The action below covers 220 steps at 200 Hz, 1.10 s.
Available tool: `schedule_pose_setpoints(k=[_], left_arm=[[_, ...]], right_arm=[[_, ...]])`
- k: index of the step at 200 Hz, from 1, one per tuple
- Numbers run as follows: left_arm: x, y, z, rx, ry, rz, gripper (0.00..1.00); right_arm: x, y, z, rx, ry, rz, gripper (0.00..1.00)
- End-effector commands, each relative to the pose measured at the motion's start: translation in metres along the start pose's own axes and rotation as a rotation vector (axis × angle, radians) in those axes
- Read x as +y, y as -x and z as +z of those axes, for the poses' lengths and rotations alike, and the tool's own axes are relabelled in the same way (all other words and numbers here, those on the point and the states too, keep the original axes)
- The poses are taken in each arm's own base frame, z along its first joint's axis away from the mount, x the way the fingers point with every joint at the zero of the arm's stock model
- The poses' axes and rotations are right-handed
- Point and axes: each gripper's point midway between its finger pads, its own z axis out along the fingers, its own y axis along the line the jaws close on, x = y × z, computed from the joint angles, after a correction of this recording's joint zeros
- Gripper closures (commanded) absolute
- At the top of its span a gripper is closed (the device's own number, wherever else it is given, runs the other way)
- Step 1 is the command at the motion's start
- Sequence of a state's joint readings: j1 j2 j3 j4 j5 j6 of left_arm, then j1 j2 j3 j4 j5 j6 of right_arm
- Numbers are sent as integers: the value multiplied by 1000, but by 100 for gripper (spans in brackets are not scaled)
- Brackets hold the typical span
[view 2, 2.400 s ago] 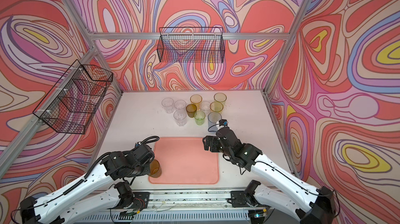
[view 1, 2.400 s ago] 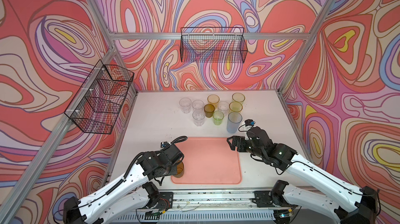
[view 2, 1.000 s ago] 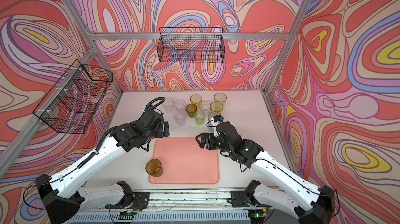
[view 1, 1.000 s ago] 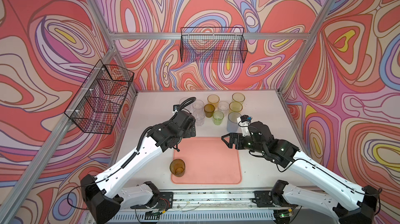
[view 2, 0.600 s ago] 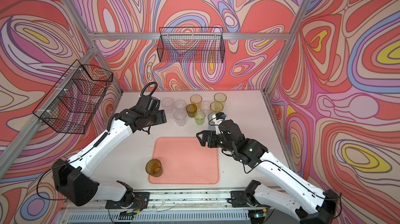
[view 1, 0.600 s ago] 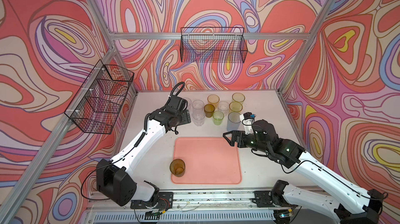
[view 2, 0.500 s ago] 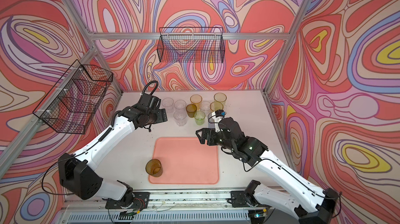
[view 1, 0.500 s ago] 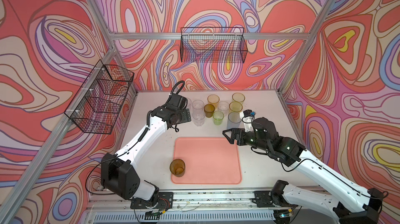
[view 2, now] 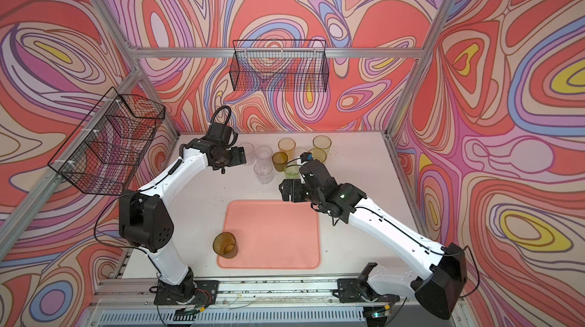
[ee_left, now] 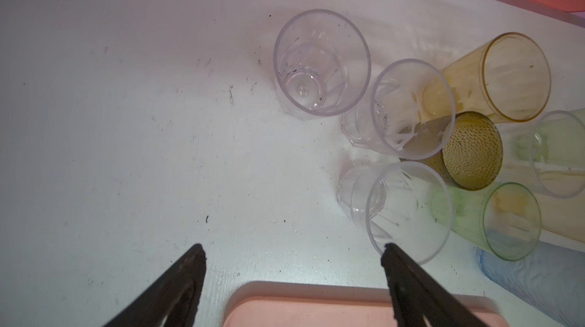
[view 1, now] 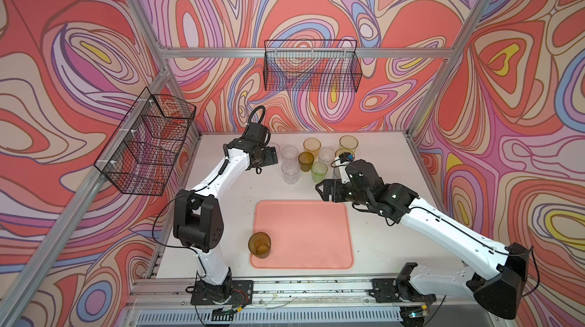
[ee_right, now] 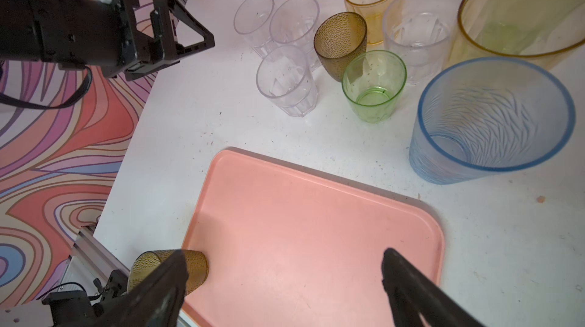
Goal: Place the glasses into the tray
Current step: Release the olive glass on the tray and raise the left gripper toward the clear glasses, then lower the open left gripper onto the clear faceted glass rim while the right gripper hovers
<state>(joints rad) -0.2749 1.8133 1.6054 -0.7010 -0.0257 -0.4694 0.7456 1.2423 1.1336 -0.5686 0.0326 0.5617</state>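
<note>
in both top views the salmon-pink tray (view 1: 304, 230) (view 2: 275, 233) lies flat on the white counter (view 1: 373, 246), near its front edge. one amber tumbler (view 1: 259, 245) (view 2: 225, 244) stands upright in the tray's near left corner. the other glasses (view 1: 305, 161) (view 2: 279, 161) stand bunched on the counter beyond the tray's far edge, none of them in the tray. the left hand (view 1: 270, 155) (view 2: 239, 155) hangs just to the left of that bunch, beside a clear tumbler. the right hand (view 1: 321, 188) (view 2: 284, 191) hangs near the tray's far right corner, between the tray and the bunch.

in the left wrist view the left hand (ee_left: 292, 248) has its jaws spread wide with only bare counter between them. one fingertip overlaps the rim of a clear tumbler (ee_left: 408, 211). four clear ones, a brown tumbler (ee_left: 468, 151), a green tumbler (ee_left: 506, 221) and a pale blue tumbler (ee_left: 538, 274) show here, with a corner of the tray (ee_left: 316, 306).

in the right wrist view the right hand (ee_right: 285, 254) is also spread wide and holds nothing, with the tray (ee_right: 316, 208) below it. the amber tumbler (ee_right: 196, 265) shows partly behind one finger. the blue tumbler (ee_right: 493, 119) and green tumbler (ee_right: 373, 88) stand on the counter just off the tray.
</note>
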Motion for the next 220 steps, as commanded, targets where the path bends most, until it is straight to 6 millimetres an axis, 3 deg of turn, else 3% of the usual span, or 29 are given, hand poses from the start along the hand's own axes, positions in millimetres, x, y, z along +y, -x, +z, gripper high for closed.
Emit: schedule_pose_setpoints(k=[1,33,75,95,122,183,220], left_arm=[[-2,21,8,-11,-15,22,11],[12,37,27,-10,7,-3,15],[19,38,50,30,26,8,38],[21,34,59,42,35,6,43],[15,31,70,59,1,-6,58],[11,39,78,45,-9,-21,59],[5,43,80,54,-34,-21,68]], right_arm=[[12,21,-2,-66,38,10,2],[16,30,3,-87,45,30,2],[9,32,7,-102,8,52,2],[11,30,8,-108,30,62,2],[11,27,11,-89,27,82,2],[13,15,26,-45,53,133,2],[14,15,30,-37,51,139,2]])
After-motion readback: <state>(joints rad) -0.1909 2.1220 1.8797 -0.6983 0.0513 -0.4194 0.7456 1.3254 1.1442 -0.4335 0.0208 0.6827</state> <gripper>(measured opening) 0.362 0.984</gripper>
